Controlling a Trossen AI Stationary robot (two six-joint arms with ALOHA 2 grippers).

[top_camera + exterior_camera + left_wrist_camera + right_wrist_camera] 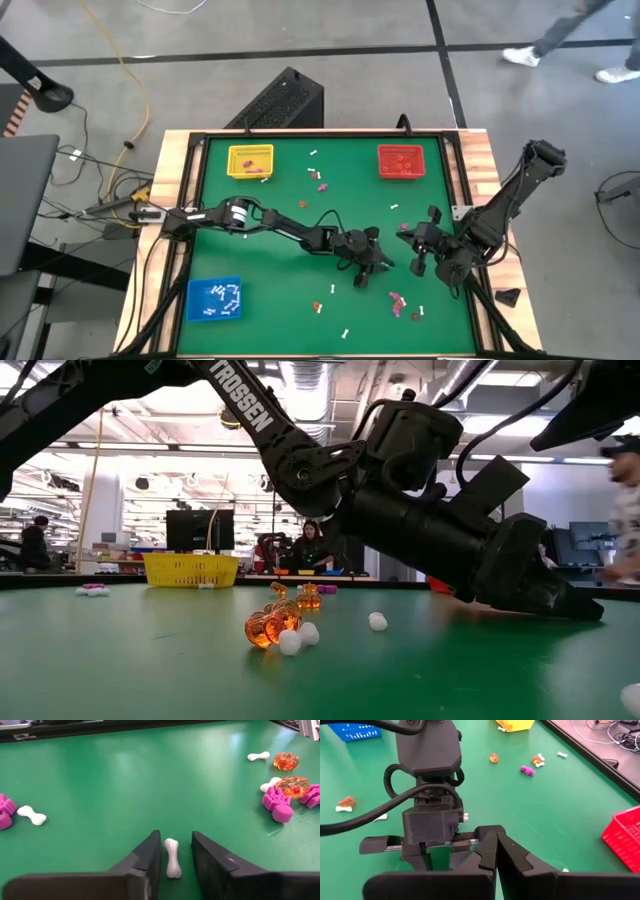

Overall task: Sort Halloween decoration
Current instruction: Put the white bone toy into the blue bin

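High view: left arm reaches across the green tabletop (300, 310) to mid-right, left pincer (372, 268) low over the mat. Right pincer (425, 250) sits just beside it, facing it, idle. Yellow tray (250, 160) and red tray (402, 161) at the far edge, blue tray (214, 300) near-left w/ white pieces already in it. Loose trinkets scattered over the mat, most near the front-right.

Low view: left arm's wrist fills the frame, tip angled down to the tabletop at right. An orange trinket (268, 628) w/ small white bits touching it lies in the foreground.

Left wrist view: white bone (172, 858) lies flat on the mat, lengthwise between the two fingers (150, 857), a gap showing each side. So the left pincer is partly open, straddling the bone, not yet gripping. Pink pieces (278, 806) and orange ones sit well away from the bone.

Right wrist view: right pincer's fingertips (496, 851) meet, closed on nothing, aimed at the left wrist.

To do the step well, imo: keep tips down at mat level, close evenly so the bone doesn't roll or pop out, check it's pinched mid-shaft before lifting, then likely the blue tray.
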